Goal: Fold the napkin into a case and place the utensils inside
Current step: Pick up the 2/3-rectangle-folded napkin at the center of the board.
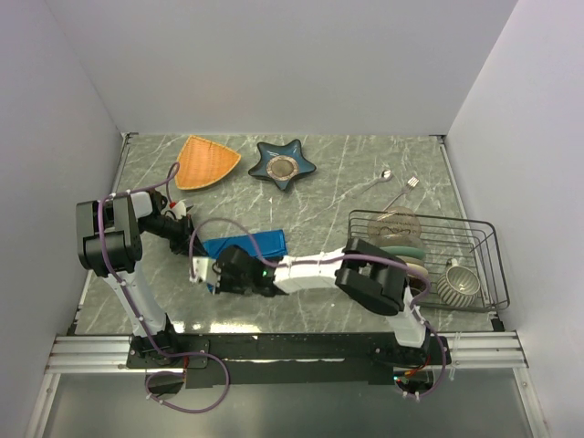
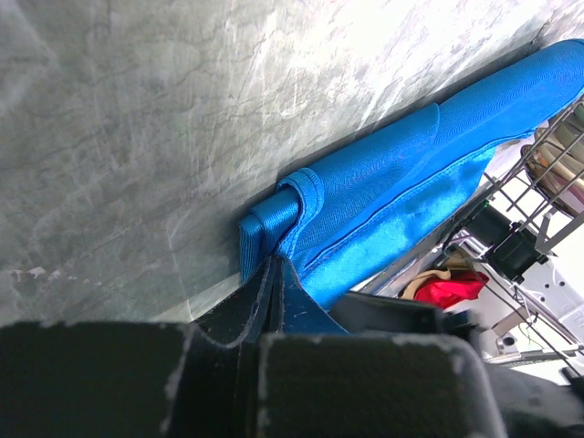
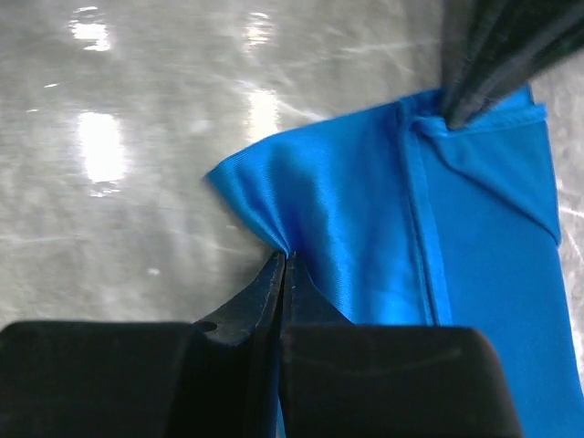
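Grey marbled table (image 1: 347,182), white walls (image 1: 274,64). Left gripper (image 2: 276,266) pinched shut on a corner of the part-folded napkin (image 1: 260,242), centre-left; right gripper (image 3: 283,260) nipped closed on its edge; spoon (image 1: 385,174) and fork (image 1: 411,182) far right, untouched. Risk: shiny cloth slipping either thin pinch, undoing the fold; no legible writing.

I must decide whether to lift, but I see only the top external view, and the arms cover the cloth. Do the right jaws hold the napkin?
Observer: Yes. In the right wrist view the right jaws are shut on an edge of the napkin, and the cloth puckers at their tips.
Operator: And the left jaws?
Observer: In the left wrist view the left jaws are shut too, on the napkin's folded end, where the hem is rolled over.
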### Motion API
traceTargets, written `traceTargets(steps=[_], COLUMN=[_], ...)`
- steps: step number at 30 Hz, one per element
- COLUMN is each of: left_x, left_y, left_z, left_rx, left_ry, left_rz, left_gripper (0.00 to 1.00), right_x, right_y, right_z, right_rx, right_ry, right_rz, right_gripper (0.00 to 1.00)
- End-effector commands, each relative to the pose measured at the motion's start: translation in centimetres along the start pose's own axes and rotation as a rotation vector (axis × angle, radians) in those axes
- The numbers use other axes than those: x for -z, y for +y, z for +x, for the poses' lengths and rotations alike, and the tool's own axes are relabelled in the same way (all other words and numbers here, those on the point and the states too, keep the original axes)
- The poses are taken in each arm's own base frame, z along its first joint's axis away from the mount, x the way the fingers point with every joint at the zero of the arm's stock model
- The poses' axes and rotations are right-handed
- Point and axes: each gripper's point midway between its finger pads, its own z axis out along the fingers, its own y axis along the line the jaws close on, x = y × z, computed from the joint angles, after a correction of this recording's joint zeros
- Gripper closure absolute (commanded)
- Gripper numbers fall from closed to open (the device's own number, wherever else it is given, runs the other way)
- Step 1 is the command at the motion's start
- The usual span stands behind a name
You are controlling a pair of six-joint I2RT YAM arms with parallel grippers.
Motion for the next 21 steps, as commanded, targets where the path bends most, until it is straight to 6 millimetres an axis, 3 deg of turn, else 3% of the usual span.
traceTargets(steps=[1,11,17,21], left_x=[-1.6,-1.8,-1.8,-1.8], left_y=[4.3,4.4,4.4,4.4], left_z=[0.4,0.4,0.4,0.4], left_rx=[-0.026,-0.028,-0.029,-0.031], left_ry=[0.023,0.027,0.027,0.027], left_rz=[-0.158,-0.155,-0.151,-0.15], left_gripper=[0.99,0.99,0.99,0.99], right_x=[2.2,4.1,2.8,3.6], right_y=[-3.2,-5.8,-7.0,-6.4], right_z=[-3.9,-5.6,-3.7,-4.0], right_rx=[-0.146,-0.297,-0.357,-0.335], right_ry=[-0.089,-0.135,-0.063,-0.09], right_rz=[-0.046,-0.203,-0.236,-0.242], right_gripper=[1.0,1.0,1.0,0.89])
